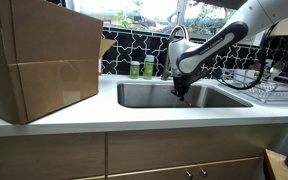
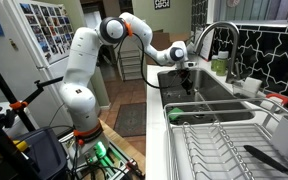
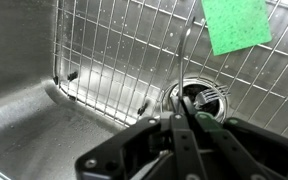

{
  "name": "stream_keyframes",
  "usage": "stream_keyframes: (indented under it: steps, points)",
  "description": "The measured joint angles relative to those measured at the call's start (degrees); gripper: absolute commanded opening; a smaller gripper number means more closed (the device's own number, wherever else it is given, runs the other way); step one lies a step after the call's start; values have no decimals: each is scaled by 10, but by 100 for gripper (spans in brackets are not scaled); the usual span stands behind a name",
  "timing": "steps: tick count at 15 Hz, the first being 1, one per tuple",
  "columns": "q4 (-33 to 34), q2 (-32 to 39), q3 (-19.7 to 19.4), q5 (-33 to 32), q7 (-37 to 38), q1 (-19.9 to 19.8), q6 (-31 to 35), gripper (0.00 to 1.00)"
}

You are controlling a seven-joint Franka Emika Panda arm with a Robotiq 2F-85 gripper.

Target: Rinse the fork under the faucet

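Note:
My gripper [image 1: 181,92] hangs low inside the steel sink [image 1: 144,97], just below the spout of the tall silver gooseneck faucet [image 1: 176,40]; both also show in an exterior view, the gripper [image 2: 188,88] and the faucet [image 2: 210,35]. In the wrist view the fingers [image 3: 189,125] are shut together on the fork [image 3: 212,97]. Its thin handle runs up across the wire sink grid [image 3: 114,50]. No running water is visible.
A green sponge [image 3: 236,25] lies on the grid. A big cardboard box [image 1: 39,60] stands on the counter beside the sink. Green bottles [image 1: 142,68] stand at the backsplash. A wire dish rack [image 2: 224,140] sits on the other side of the sink.

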Motion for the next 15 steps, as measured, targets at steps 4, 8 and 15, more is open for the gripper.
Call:
stream_keyframes:
  steps: [4,8,15]
  points:
    - [0,0,5,3,0,0,0,1]
    - [0,3,24,18,-3,1,0,1]
    - [16,30,51,106,-4,0,14,1]
